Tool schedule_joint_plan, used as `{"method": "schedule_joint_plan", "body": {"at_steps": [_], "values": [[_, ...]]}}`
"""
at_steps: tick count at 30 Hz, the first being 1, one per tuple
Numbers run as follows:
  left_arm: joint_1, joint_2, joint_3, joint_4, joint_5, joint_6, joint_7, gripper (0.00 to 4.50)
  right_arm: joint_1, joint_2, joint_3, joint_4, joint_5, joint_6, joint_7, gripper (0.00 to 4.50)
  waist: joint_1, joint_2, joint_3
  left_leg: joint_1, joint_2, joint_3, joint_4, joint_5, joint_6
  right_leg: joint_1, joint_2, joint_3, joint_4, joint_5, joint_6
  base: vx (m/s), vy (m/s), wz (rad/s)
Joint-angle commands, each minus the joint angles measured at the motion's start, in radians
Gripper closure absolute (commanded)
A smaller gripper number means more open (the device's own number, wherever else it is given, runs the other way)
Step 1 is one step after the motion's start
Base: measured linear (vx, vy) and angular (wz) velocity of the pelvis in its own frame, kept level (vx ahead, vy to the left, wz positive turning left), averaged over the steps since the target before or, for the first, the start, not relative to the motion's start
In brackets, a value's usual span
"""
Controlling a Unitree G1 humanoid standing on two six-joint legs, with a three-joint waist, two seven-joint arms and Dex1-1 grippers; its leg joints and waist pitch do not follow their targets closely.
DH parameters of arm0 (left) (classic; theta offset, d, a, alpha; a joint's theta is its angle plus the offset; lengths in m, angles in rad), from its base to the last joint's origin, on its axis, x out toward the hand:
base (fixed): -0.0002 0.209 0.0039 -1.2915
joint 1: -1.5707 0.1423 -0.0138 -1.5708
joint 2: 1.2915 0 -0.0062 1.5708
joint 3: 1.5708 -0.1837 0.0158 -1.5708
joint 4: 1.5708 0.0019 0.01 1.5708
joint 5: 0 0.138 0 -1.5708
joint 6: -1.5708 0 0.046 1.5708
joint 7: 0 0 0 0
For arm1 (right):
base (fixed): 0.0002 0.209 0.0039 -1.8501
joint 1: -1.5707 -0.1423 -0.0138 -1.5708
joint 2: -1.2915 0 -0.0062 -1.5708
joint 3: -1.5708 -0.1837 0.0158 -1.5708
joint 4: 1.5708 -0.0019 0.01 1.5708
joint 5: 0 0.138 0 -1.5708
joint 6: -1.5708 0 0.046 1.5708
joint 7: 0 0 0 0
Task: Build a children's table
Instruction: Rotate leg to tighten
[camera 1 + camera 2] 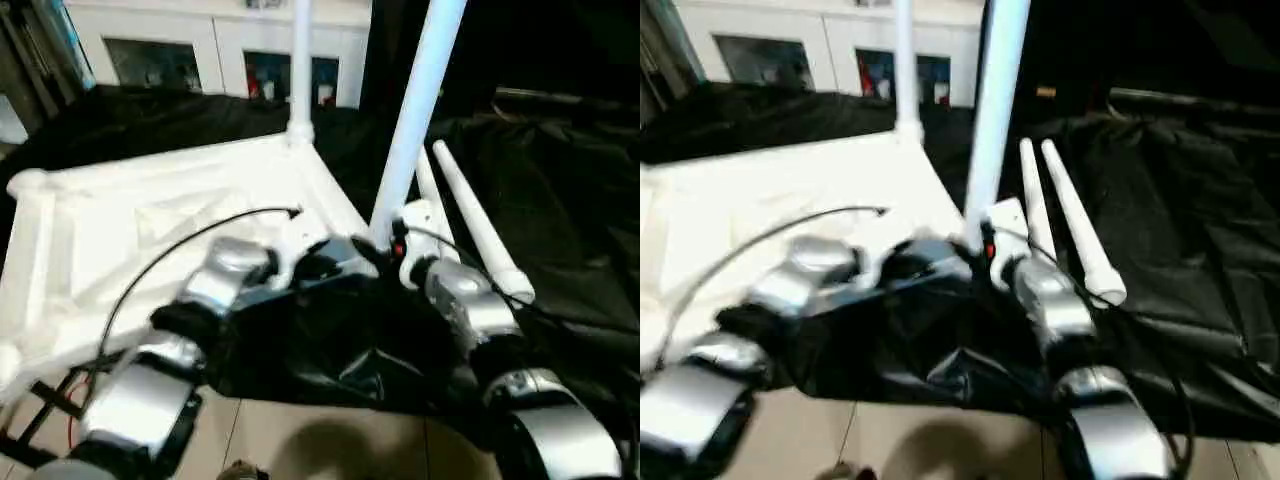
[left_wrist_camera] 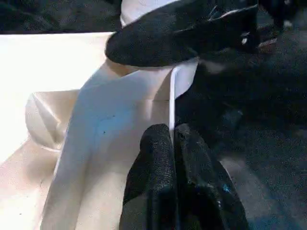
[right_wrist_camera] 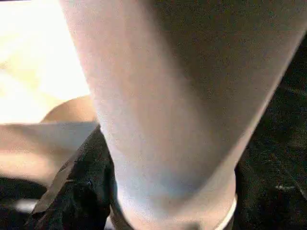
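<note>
Table top (image 1: 150, 220) lies upside down across the left of the frame on black cloth (image 1: 560, 200). Left gripper (image 2: 171, 143) is pinched tight on the thin edge of its near corner. Right gripper (image 1: 385, 250) wraps around the tilted leg (image 1: 415, 110) at center; two spare legs (image 1: 480, 225) lie to the right.

Work surface draped in black cloth (image 1: 560, 190); white table top (image 1: 150, 230) lies on it ribbed side up; two loose legs (image 1: 480, 225) rest beside it on cloth.
</note>
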Motion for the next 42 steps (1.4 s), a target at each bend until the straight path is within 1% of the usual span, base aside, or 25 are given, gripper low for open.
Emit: {"method": "schedule_joint_plan", "body": {"at_steps": [1, 2, 3, 4, 6, 9, 12, 13, 14, 19, 21, 22, 23, 24, 25, 26, 31, 32, 35, 36, 38, 39, 40, 41, 42], "values": [[-0.050, -0.024, 0.048, -0.019, -0.027, -0.012, 0.080, 4.50, 0.014, 0.052, 0.028, 0.051, -0.012, -0.004, -0.015, 1.78, -0.002, -0.003, -0.074, 0.025, 0.038, -0.022, -0.061, -0.231, 0.011, 0.044, -0.081, 0.042, -0.077, -0.205, -0.218, 0.000, 0.000, 0.00], [-0.046, -0.033, 0.044, -0.026, -0.032, -0.027, 0.051, 4.50, 0.010, 0.063, 0.035, 0.051, -0.009, -0.028, 0.020, 1.43, -0.003, -0.002, -0.073, 0.024, 0.037, -0.021, -0.061, -0.237, 0.016, 0.044, -0.081, 0.041, -0.079, -0.207, -0.218, 0.000, 0.000, 0.00], [-0.042, -0.033, 0.042, -0.030, -0.033, -0.033, 0.039, 4.50, 0.008, 0.063, 0.033, 0.050, -0.003, -0.030, 0.034, 1.22, -0.003, -0.003, -0.074, 0.025, 0.038, -0.021, -0.061, -0.240, 0.019, 0.044, -0.082, 0.042, -0.079, -0.206, -0.218, 0.000, 0.000, 0.00], [-0.040, -0.033, 0.040, -0.033, -0.033, -0.037, 0.030, 4.50, 0.006, 0.063, 0.029, 0.049, 0.002, -0.030, 0.043, 1.08, -0.003, -0.003, -0.074, 0.024, 0.038, -0.021, -0.061, -0.237, 0.021, 0.046, -0.081, 0.042, -0.078, -0.202, -0.219, 0.000, 0.000, 0.00], [-0.023, -0.025, 0.027, -0.047, -0.041, -0.056, -0.027, 4.50, 0.003, 0.055, 0.019, 0.039, 0.020, -0.022, 0.094, 0.99, -0.003, -0.002, -0.073, 0.025, 0.039, -0.022, -0.062, -0.240, 0.031, 0.046, -0.080, 0.041, -0.079, -0.195, -0.223, 0.000, 0.000, 0.00], [0.006, 0.000, 0.007, -0.074, -0.050, -0.067, -0.115, 4.50, 0.008, 0.019, 0.047, 0.018, 0.003, -0.041, 0.163, 0.64, -0.008, -0.004, -0.072, 0.022, 0.040, -0.022, -0.062, -0.237, 0.038, 0.049, -0.081, 0.041, -0.076, -0.191, -0.230, 0.000, 0.000, 0.00], [0.026, 0.024, 0.000, -0.097, -0.059, -0.070, -0.182, 4.50, 0.021, -0.020, 0.067, -0.014, 0.009, -0.059, 0.266, 0.64, -0.009, -0.002, -0.072, 0.022, 0.042, -0.021, -0.061, -0.233, 0.043, 0.049, -0.082, 0.041, -0.074, -0.176, -0.240, 0.000, 0.000, 0.00], [0.031, 0.030, -0.002, -0.102, -0.061, -0.070, -0.196, 4.50, 0.025, -0.029, 0.073, -0.023, 0.011, -0.064, 0.294, 0.64, -0.006, -0.003, -0.073, 0.021, 0.042, -0.021, -0.059, -0.226, 0.049, 0.052, -0.081, 0.040, -0.073, -0.163, -0.244, 0.000, 0.000, 0.00], [0.037, 0.039, -0.002, -0.109, -0.065, -0.074, -0.219, 4.50, 0.035, -0.048, 0.081, -0.044, 0.015, -0.067, 0.346, 0.64, -0.006, -0.001, -0.073, 0.022, 0.043, -0.020, -0.059, -0.223, 0.051, 0.050, -0.080, 0.040, -0.071, -0.153, -0.249, 0.000, 0.000, 0.00], [0.058, 0.086, -0.008, -0.139, -0.074, -0.078, -0.326, 4.50, 0.075, -0.139, 0.114, -0.131, 0.035, -0.051, 0.572, 0.64, 0.007, -0.002, -0.073, 0.023, 0.048, -0.017, -0.058, -0.230, 0.060, 0.050, -0.078, 0.038, -0.069, -0.155, -0.252, 0.000, 0.000, 0.00], [0.060, 0.091, -0.009, -0.143, -0.073, -0.075, -0.337, 4.50, 0.078, -0.149, 0.118, -0.138, 0.036, -0.050, 0.590, 0.64, 0.011, -0.001, -0.072, 0.025, 0.048, -0.017, -0.058, -0.237, 0.057, 0.046, -0.078, 0.039, -0.070, -0.170, -0.253, 0.000, 0.000, 0.00], [0.067, 0.109, -0.013, -0.151, -0.072, -0.083, -0.366, 4.50, 0.092, -0.178, 0.130, -0.164, 0.044, -0.034, 0.654, 0.64, 0.014, 0.002, -0.070, 0.026, 0.048, -0.017, -0.059, -0.247, 0.049, 0.044, -0.079, 0.039, -0.073, -0.191, -0.252, 0.000, 0.000, 0.00], [0.067, 0.109, -0.013, -0.151, -0.072, -0.083, -0.366, 4.50, 0.092, -0.178, 0.130, -0.164, 0.044, -0.034, 0.654, 0.64, 0.015, -0.001, -0.070, 0.026, 0.047, -0.017, -0.059, -0.254, 0.048, 0.046, -0.079, 0.039, -0.075, -0.204, -0.247, 0.000, 0.000, 0.00], [0.073, 0.128, -0.018, -0.157, -0.074, -0.088, -0.403, 4.50, 0.103, -0.206, 0.141, -0.186, 0.054, -0.018, 0.713, 0.64, 0.018, -0.001, -0.070, 0.027, 0.047, -0.017, -0.059, -0.257, 0.045, 0.045, -0.079, 0.040, -0.075, -0.213, -0.241, 0.000, 0.000, 0.00], [0.073, 0.129, -0.018, -0.158, -0.074, -0.088, -0.404, 4.50, 0.103, -0.207, 0.141, -0.186, 0.054, -0.017, 0.714, 0.64, 0.019, 0.001, -0.071, 0.027, 0.048, -0.018, -0.061, -0.257, 0.045, 0.046, -0.078, 0.040, -0.075, -0.213, -0.238, 0.000, 0.000, 0.00], [0.080, 0.146, -0.023, -0.171, -0.079, -0.078, -0.439, 4.50, 0.111, -0.226, 0.145, -0.207, 0.059, 0.002, 0.752, 0.80, 0.020, 0.002, -0.070, 0.025, 0.049, -0.019, -0.061, -0.259, 0.041, 0.045, -0.080, 0.039, -0.074, -0.216, -0.239, 0.000, 0.000, 0.00], [0.089, 0.170, -0.032, -0.181, -0.067, -0.065, -0.477, 4.50, 0.118, -0.242, 0.146, -0.226, 0.063, 0.017, 0.783, 1.10, 0.019, 0.003, -0.071, 0.027, 0.048, -0.020, -0.062, -0.268, 0.030, 0.043, -0.079, 0.039, -0.074, -0.223, -0.243, 0.000, 0.000, 0.00], [0.093, 0.176, -0.034, -0.186, -0.068, -0.062, -0.489, 4.50, 0.119, -0.245, 0.148, -0.231, 0.067, 0.025, 0.790, 1.36, 0.019, 0.002, -0.071, 0.026, 0.048, -0.020, -0.062, -0.266, 0.029, 0.044, -0.080, 0.039, -0.074, -0.223, -0.242, 0.000, 0.000, 0.00], [0.094, 0.176, -0.031, -0.188, -0.070, -0.060, -0.488, 4.50, 0.123, -0.240, 0.147, -0.239, 0.073, 0.036, 0.791, 1.47, 0.019, 0.001, -0.072, 0.028, 0.049, -0.020, -0.062, -0.261, 0.028, 0.042, -0.080, 0.039, -0.073, -0.216, -0.246, 0.000, 0.000, 0.00], [0.092, 0.170, -0.025, -0.184, -0.073, -0.059, -0.471, 4.50, 0.127, -0.232, 0.146, -0.246, 0.075, 0.043, 0.786, 1.66, 0.019, 0.000, -0.071, 0.026, 0.048, -0.020, -0.062, -0.257, 0.028, 0.043, -0.079, 0.039, -0.072, -0.210, -0.245, 0.000, 0.000, 0.00], [0.090, 0.166, -0.022, -0.182, -0.075, -0.058, -0.461, 4.50, 0.129, -0.229, 0.146, -0.250, 0.075, 0.046, 0.783, 1.74, 0.019, 0.000, -0.071, 0.026, 0.048, -0.019, -0.062, -0.256, 0.028, 0.043, -0.079, 0.039, -0.073, -0.212, -0.243, 0.000, 0.000, 0.00], [0.064, 0.138, -0.002, -0.136, -0.052, -0.086, -0.330, 4.50, 0.127, -0.208, 0.139, -0.230, 0.058, 0.034, 0.718, 1.76, 0.019, -0.001, -0.071, 0.027, 0.048, -0.020, -0.061, -0.257, 0.027, 0.042, -0.081, 0.039, -0.074, -0.218, -0.242, 0.000, 0.000, 0.00], [0.064, 0.138, -0.002, -0.136, -0.052, -0.086, -0.330, 4.50, 0.127, -0.208, 0.139, -0.230, 0.058, 0.034, 0.718, 1.76, 0.018, -0.001, -0.070, 0.027, 0.047, -0.019, -0.061, -0.260, 0.025, 0.040, -0.081, 0.040, -0.075, -0.224, -0.241, 0.000, 0.000, 0.00], [0.038, 0.117, 0.016, -0.097, -0.041, -0.087, -0.237, 4.50, 0.115, -0.191, 0.130, -0.192, 0.036, 0.028, 0.638, 1.79, 0.016, -0.002, -0.071, 0.029, 0.046, -0.020, -0.061, -0.269, 0.018, 0.039, -0.082, 0.040, -0.078, -0.243, -0.234, 0.000, 0.000, 0.00], [0.008, 0.096, 0.033, -0.056, -0.030, -0.078, -0.141, 4.50, 0.096, -0.168, 0.114, -0.137, 0.008, 0.015, 0.523, 1.81, 0.012, -0.006, -0.070, 0.033, 0.042, -0.020, -0.060, -0.276, 0.007, 0.033, -0.081, 0.040, -0.080, -0.275, -0.228, 0.000, 0.000, 0.00]]}}
